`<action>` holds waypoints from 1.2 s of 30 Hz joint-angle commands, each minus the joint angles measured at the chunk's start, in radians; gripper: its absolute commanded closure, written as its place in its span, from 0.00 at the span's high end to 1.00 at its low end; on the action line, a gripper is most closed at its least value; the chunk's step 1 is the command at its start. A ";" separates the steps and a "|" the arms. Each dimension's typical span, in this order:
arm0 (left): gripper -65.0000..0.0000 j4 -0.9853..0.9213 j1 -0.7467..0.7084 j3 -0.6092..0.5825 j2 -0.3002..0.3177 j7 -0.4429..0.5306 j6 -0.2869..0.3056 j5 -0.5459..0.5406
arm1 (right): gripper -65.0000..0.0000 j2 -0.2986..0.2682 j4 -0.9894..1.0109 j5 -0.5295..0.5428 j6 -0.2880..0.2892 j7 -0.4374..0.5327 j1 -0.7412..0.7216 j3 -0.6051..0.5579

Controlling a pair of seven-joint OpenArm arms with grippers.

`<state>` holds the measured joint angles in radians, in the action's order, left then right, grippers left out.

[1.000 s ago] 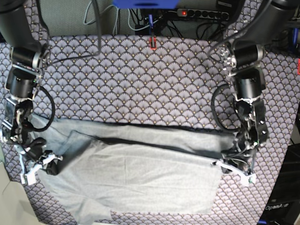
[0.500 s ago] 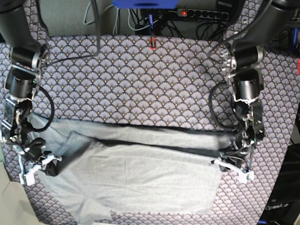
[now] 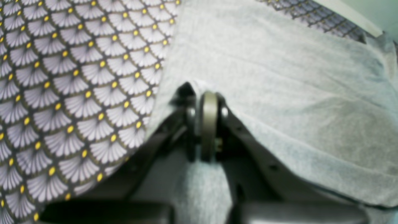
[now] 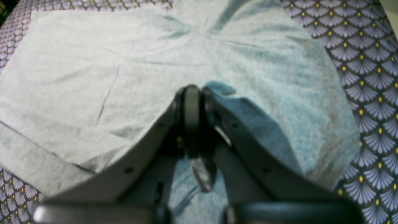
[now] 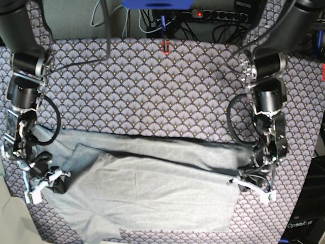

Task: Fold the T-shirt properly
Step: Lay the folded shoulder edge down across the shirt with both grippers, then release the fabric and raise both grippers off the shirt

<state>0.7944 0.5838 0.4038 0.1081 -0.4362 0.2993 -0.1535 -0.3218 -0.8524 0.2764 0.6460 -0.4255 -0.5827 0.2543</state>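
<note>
The T-shirt (image 5: pixel 147 190) sprawls at six o'clock, soft and light. Left gripper (image 5: pixel 252 187) and right gripper (image 5: pixel 44 182) seem clenched on its opposite edges, good holds.

One T-shirt (image 5: pixel 152 188) — one patterned cloth (image 5: pixel 152 86) — two arms.

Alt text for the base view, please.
A light grey T-shirt lies partly folded across a fan-patterned cloth, each side edge pinched by a shut tool: left tool at the image's right, right tool at its left.
</note>
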 commanded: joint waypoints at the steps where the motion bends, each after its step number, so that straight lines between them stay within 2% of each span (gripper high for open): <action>1: 0.00 0.020 0.035 -0.001 0.008 0.024 0.007 -0.013 | 0.00 -0.017 -0.015 0.019 -0.002 0.027 -0.033 0.003; 4: 0.00 0.020 0.035 -0.001 0.008 0.023 0.007 -0.011 | 0.00 -0.017 -0.015 0.019 -0.002 0.027 -0.032 0.003; 6: 0.04 0.020 0.034 -0.001 0.008 0.021 0.007 -0.011 | 0.00 -0.017 -0.015 0.019 -0.002 0.027 -0.032 0.003; 8: 0.13 0.020 0.034 -0.003 0.008 0.021 0.007 -0.014 | 0.00 -0.018 -0.015 0.019 -0.002 0.027 -0.032 0.001; 11: 0.32 0.032 0.005 -0.003 0.008 0.021 0.008 -0.016 | 0.01 -0.021 -0.015 0.019 -0.002 0.027 -0.032 0.001; 15: 0.51 0.033 -0.008 -0.003 0.008 0.021 0.018 -0.016 | 0.16 -0.021 -0.015 0.019 -0.002 0.027 -0.032 0.003; 18: 0.56 0.033 -0.009 -0.003 0.009 0.021 0.019 -0.016 | 0.34 -0.021 -0.015 0.019 -0.002 0.026 -0.032 0.003; 20: 0.56 0.033 -0.009 -0.003 0.009 0.021 0.019 -0.016 | 0.43 -0.021 -0.015 0.019 -0.002 0.026 -0.032 0.006; 22: 0.56 0.033 -0.014 -0.003 0.009 0.020 0.019 -0.016 | 0.48 -0.021 -0.015 0.019 -0.002 0.026 -0.023 0.006; 28: 0.55 0.105 -0.084 -0.003 0.005 0.020 0.019 -0.018 | 0.48 -0.023 -0.021 0.021 -0.002 0.017 0.019 0.007; 30: 0.53 0.142 -0.117 -0.003 -0.011 0.020 0.019 -0.014 | 0.41 -0.018 -0.034 0.022 0.002 0.020 0.059 0.006; 31: 0.48 0.162 -0.135 -0.003 -0.014 0.020 0.019 -0.011 | 0.34 -0.015 -0.054 0.022 0.002 0.023 0.083 0.004; 34: 0.22 0.191 -0.169 -0.013 -0.017 0.018 0.019 -0.010 | 0.10 0.025 -0.153 0.022 0.004 0.027 0.163 0.003; 36: 0.04 0.191 -0.170 -0.049 -0.012 0.004 0.010 -0.010 | 0.00 0.034 -0.230 0.022 0.004 0.020 0.208 0.003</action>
<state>0.9627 0.3771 0.3561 0.0872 -0.4576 0.3031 -0.1513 -0.2646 -1.0561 0.2726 0.6426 -0.4438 -0.3347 0.2523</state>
